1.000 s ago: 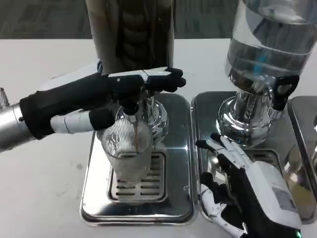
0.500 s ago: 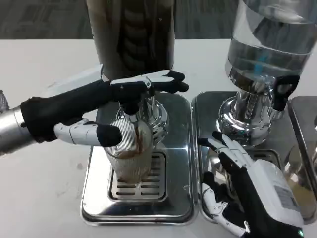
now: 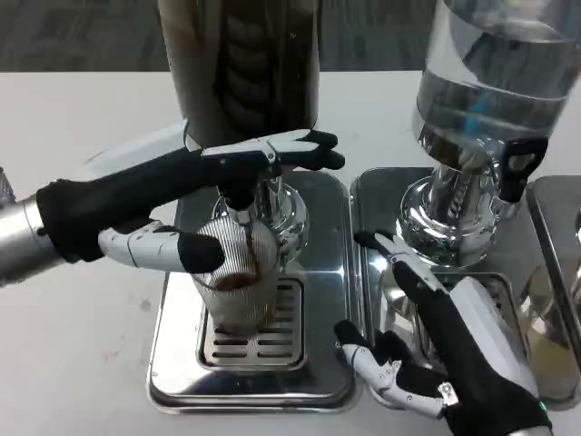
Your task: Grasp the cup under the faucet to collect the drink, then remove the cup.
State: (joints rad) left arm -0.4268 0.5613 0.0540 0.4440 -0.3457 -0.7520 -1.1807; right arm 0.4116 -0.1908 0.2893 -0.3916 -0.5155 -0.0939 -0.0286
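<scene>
Head view, looking down at the white table (image 3: 73,109): near the middle of the frame, a little to the left, a clear ribbed cup (image 3: 238,277) stands on the slotted grate of a shiny metal drip tray (image 3: 322,363). The cup is right under the faucet (image 3: 241,193) of a dark drink dispenser (image 3: 241,68), which fills the upper middle of the frame. Some brown drink is inside the cup, and a thin brown stream comes down into it from the faucet.

The left hand (image 3: 195,204) comes in from the left edge of the frame. Its upper fingers (image 3: 304,150) lie over the faucet lever, reaching to the right, and its lower finger (image 3: 168,247) is against the left wall of the cup near the rim. I would say that it presses the lever, with the faucet between the upper and lower fingers.

The right hand (image 3: 436,350) is in the lower right of the frame, above a second metal tray (image 3: 368,195). Its fingers are apart and hold nothing; the thumb side points to the lower left, near the corner of the first tray. It does not touch the cup.

In the upper right stands a second dispenser (image 3: 495,77) with clear liquid, and its black tap (image 3: 517,163) hangs over the second tray.
</scene>
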